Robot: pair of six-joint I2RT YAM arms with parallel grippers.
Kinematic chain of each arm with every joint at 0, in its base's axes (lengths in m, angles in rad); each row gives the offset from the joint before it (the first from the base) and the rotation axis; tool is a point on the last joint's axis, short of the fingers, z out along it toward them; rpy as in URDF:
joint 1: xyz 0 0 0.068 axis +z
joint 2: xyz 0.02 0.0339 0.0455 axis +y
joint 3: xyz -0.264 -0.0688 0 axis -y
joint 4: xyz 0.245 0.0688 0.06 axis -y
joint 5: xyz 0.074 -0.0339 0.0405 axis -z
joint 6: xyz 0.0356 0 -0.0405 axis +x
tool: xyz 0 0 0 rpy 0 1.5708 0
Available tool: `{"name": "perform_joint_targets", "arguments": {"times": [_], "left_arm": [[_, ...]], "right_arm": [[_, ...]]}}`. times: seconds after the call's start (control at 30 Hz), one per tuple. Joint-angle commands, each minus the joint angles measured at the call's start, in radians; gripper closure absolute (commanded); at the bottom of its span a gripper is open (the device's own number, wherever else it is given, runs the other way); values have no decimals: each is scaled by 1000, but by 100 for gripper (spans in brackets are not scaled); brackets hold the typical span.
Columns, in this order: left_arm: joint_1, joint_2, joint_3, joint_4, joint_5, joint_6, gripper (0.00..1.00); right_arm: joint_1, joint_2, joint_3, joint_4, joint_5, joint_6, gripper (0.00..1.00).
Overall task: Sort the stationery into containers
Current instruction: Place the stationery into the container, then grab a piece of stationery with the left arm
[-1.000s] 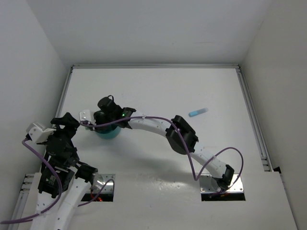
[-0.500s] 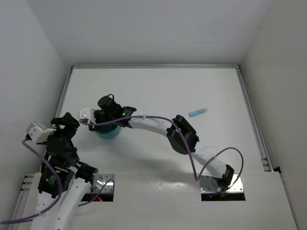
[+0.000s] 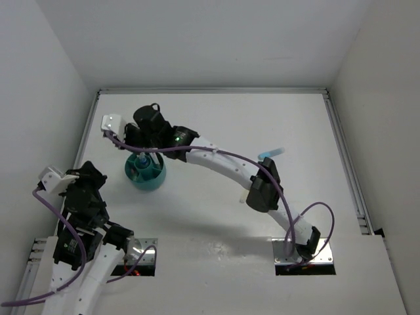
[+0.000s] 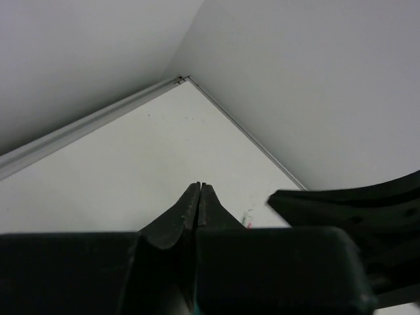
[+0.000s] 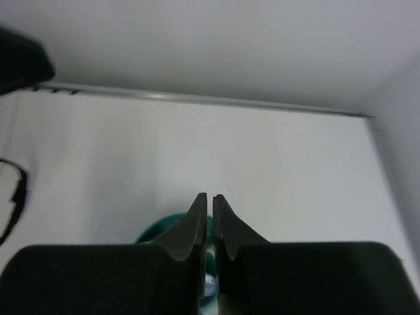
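Top external shows a blue-capped tube [image 3: 272, 153] that both wrist views miss.

White links [image 3: 216, 161], black joints [image 3: 262, 190], purple cables [image 3: 314, 203] — right claw [image 5: 210, 198] black, tapered.

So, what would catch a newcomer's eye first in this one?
The right arm arcs across the table, its shut gripper poised over the teal cup at the left. A lone blue-capped tube lies right of centre, beside that arm's elbow.
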Motion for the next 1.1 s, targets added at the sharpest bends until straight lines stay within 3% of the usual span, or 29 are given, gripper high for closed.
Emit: {"name": "perform_joint_targets", "arguments": {"times": [0.0,0.03,0.07,0.1,0.17,0.2,0.23,0.27,0.3,0.33,0.37,0.43,0.53,0.57,0.6,0.63,0.67,0.7,0.73,0.77,0.83,0.87,0.9,0.93,1.0,1.03,1.07], "left_arm": [[6,-7,-24,89,82,79,94],[6,2,-24,119,204,111,92],[6,16,-39,148,278,140,90],[6,69,-39,200,455,201,87],[6,170,-39,230,645,280,70],[6,236,-26,230,747,308,62],[6,384,5,230,976,334,51],[-6,460,20,230,1091,369,33],[-20,534,56,230,1262,369,29],[-63,650,70,230,1303,369,22],[-93,692,82,230,1322,369,20],[-173,756,106,230,1307,369,18],[-348,862,160,239,1172,348,18],[-388,897,197,239,1120,348,22],[-467,934,220,239,1098,348,39],[-504,1015,241,229,1072,334,52],[-538,1057,284,228,1019,334,62],[-592,1100,310,228,999,334,84],[-614,1143,336,228,980,334,89],[-653,1221,385,228,931,323,91],[-677,1292,433,228,900,323,89],[-686,1362,479,216,859,323,80],[-700,1395,519,190,844,323,51],[-700,1425,519,181,843,323,44],[-723,1502,565,172,799,313,28],[-741,1525,579,172,799,313,28],[-752,1548,609,158,766,313,26]], "right_arm": [[-16,-132,22,-56,291,37,92],[-25,-154,-8,-56,374,18,83],[-39,-210,-46,-56,502,-2,64],[-69,-243,-136,-56,555,-22,56],[-117,-327,-260,-66,666,-91,37],[-145,-346,-281,-98,683,-104,35],[-206,-363,-296,-137,692,-126,31],[-238,-384,-324,-214,732,-127,29],[-301,-384,-324,-254,761,-107,32],[-336,-404,-336,-353,743,-96,32],[-373,-413,-354,-354,743,-79,32],[-442,-435,-377,-447,716,-45,97],[-568,-473,-434,-513,650,4,100],[-617,-473,-472,-514,649,40,88],[-640,-498,-494,-514,625,59,61],[-663,-498,-534,-524,570,76,28],[-698,-513,-557,-524,542,124,23],[-714,-524,-584,-524,509,148,25],[-728,-554,-653,-488,454,172,90],[-748,-574,-693,-457,453,227,100],[-769,-634,-807,-353,419,261,97],[-792,-634,-827,-342,419,261,76],[-803,-643,-839,-342,419,252,46],[-815,-643,-839,-352,419,252,41],[-858,-671,-880,-352,384,252,41],[-870,-685,-899,-322,366,252,53],[-893,-709,-917,-310,318,252,54]]}}
